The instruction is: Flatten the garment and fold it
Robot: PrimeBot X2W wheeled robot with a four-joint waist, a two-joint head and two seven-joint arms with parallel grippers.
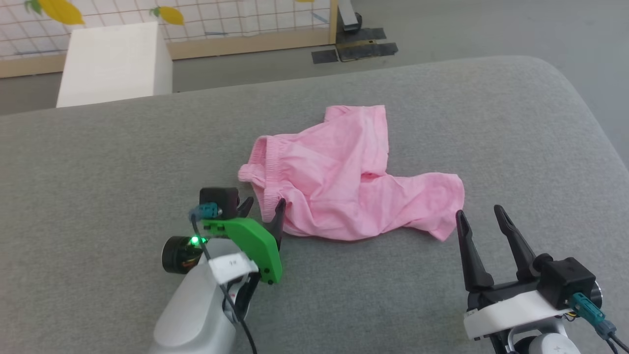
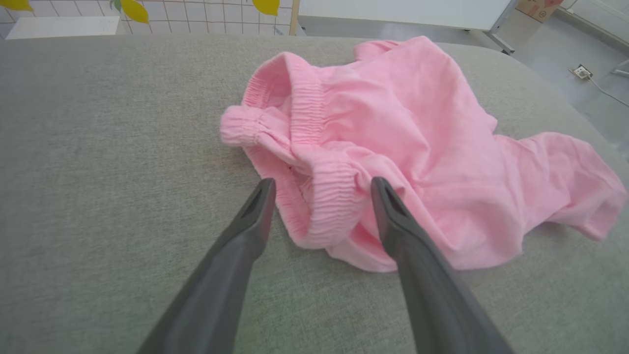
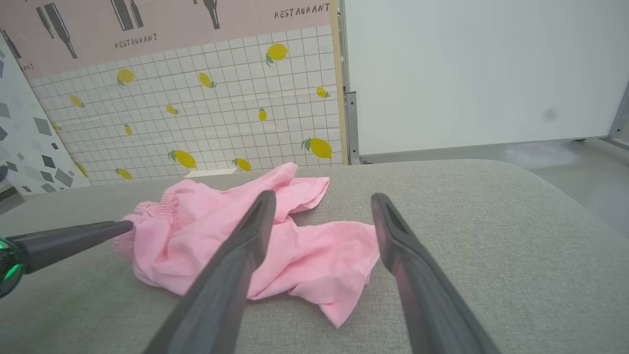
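Head view. The garment (image 1: 344, 177), pink shorts, lies crumpled on the grey padded worktop (image 1: 98, 172). Its gathered waistband (image 1: 268, 164) is on its left side. One leg points away from the robot and the other trails off to the right. The left pincer (image 1: 264, 202) sits at the garment's near-left edge, just below the waistband. It is released, with the fingers apart and nothing gripped. The right pincer (image 1: 479, 212) stands just beside the near-right leg hem, also released, fingers spread and empty. A white box (image 1: 115, 64) stands on the floor well beyond the garment, to its far left.

Left wrist view. The left pincer (image 2: 323, 182) has its two dark fingers wide apart. A rolled fold of the waistband (image 2: 334, 196) lies between the tips. One finger (image 2: 245, 231) is over bare worktop (image 2: 98, 172) to the garment's left. The other crosses the pink fabric (image 2: 417, 128). Whether either tip touches the cloth, I cannot tell. Nothing is clamped.

Right wrist view. The right pincer (image 3: 324, 195) is released and its fingers are parted. One finger (image 3: 236, 265) crosses in front of the garment (image 3: 196, 226). The other stands just off the leg hem (image 3: 344, 285), over bare worktop (image 3: 491, 236). One finger of the left pincer (image 3: 73, 238) reaches in to the waistband end of the garment. A lemon-print tiled panel (image 3: 196, 108) stands behind the garment.
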